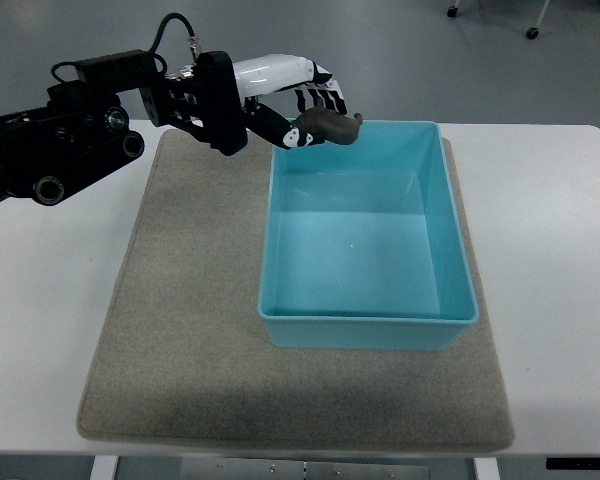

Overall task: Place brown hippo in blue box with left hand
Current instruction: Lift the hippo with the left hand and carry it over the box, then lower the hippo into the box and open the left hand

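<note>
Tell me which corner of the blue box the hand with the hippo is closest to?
The far left corner. The left hand holds the brown hippo right at that corner of the blue box; the other three corners have nothing near them.

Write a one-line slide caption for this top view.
Left hand holds the small brown hippo toy over the far-left rim of the empty blue plastic box.

brown hippo [332,127] half behind fingers [320,98]
</note>
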### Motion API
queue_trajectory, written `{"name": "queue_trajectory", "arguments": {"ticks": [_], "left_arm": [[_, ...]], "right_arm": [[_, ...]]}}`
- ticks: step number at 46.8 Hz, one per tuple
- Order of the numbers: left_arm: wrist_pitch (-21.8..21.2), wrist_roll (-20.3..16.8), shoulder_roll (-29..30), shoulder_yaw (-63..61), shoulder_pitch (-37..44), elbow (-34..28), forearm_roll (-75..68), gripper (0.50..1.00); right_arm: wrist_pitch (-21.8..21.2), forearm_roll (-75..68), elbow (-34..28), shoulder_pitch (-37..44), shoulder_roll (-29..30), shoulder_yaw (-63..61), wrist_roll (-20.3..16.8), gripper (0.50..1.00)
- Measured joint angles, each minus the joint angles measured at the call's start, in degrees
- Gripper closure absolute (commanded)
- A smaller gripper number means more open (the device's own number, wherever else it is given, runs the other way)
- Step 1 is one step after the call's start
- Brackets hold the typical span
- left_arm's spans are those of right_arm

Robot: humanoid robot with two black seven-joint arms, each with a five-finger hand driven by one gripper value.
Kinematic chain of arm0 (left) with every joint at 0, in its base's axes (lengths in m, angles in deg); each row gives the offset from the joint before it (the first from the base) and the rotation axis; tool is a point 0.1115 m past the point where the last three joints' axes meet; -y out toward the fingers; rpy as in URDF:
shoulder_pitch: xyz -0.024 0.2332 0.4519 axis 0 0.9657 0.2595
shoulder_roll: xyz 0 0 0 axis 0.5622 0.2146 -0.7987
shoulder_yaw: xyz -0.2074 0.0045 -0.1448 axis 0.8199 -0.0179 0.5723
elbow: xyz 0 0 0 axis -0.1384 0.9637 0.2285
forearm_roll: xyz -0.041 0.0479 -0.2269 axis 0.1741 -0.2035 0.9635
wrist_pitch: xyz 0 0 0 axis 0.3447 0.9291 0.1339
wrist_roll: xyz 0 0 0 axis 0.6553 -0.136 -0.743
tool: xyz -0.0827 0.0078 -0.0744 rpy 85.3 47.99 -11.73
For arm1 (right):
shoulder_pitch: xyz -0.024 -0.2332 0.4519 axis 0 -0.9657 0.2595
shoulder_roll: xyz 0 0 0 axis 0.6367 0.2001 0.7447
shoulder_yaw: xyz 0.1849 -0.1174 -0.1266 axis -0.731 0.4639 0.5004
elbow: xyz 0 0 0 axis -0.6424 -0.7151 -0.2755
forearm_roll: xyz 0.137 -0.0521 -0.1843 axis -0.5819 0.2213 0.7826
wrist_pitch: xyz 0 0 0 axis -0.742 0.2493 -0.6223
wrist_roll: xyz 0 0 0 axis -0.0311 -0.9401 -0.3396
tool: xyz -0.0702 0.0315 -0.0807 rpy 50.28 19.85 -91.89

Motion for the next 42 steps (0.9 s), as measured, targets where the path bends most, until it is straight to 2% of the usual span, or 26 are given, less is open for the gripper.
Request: {"name": "queue_trajectory", "arguments": {"ticks": [11, 21, 32, 33, 36, 37, 39, 42], "left_arm": [[1.4, 0.0, -6.7, -3.5, 1.3, 0.5, -0.8, 1.000], [0.5, 0.1, -9.2, -9.9, 1.6, -0.2, -0.9, 1.000], [0.1, 0.9, -10.4, -10.8, 2.6, -0.7, -0.9, 1.000], [0.1, 0.9, -10.5, -10.8, 2.7, -0.7, -0.9, 0.969], [-0.4, 0.9, -10.7, -10.7, 2.9, -0.7, -0.8, 0.742], [-0.8, 0.9, -10.7, -10.6, 2.9, -0.7, -0.6, 0.695], [-1.7, 0.9, -10.7, -10.5, 3.0, -0.7, -0.3, 0.628], [-3.0, 0.9, -10.7, -10.5, 3.1, -0.7, 0.1, 0.594]], "right_arm": [[0.0, 0.0, 0.0, 0.0, 0.0, 0.0, 0.0, 0.564], [0.0, 0.0, 0.0, 0.0, 0.0, 0.0, 0.0, 0.564], [0.0, 0.0, 0.0, 0.0, 0.0, 0.0, 0.0, 0.564], [0.0, 0.0, 0.0, 0.0, 0.0, 0.0, 0.0, 0.564], [0.0, 0.0, 0.0, 0.0, 0.0, 0.0, 0.0, 0.564], [0.0, 0.0, 0.0, 0.0, 0.0, 0.0, 0.0, 0.564], [0.0, 0.0, 0.0, 0.0, 0.0, 0.0, 0.0, 0.564], [0.0, 0.0, 0.0, 0.0, 0.0, 0.0, 0.0, 0.564]]}}
